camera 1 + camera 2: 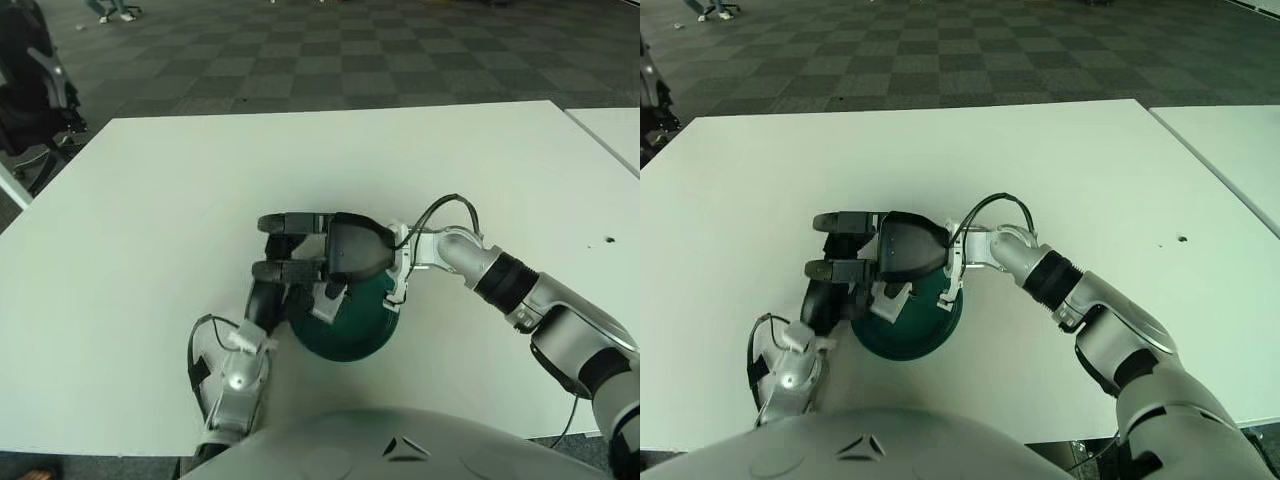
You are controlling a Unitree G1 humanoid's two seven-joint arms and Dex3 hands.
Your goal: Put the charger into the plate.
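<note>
A dark green plate (352, 322) sits on the white table (150, 200) near the front edge. My right hand (322, 262) reaches in from the right and hovers over the plate's upper left part, its fingers (290, 222) pointing left. A small white charger (328, 300) shows under this hand, lying in the plate. My left hand (264, 302) comes up from below and shows right beside the plate's left rim. The right hand hides most of the charger and the plate's far rim.
A second white table (615, 130) stands at the far right with a narrow gap between. Dark equipment (35, 90) stands off the table's left corner. A small dark mark (608, 241) is on the table at right.
</note>
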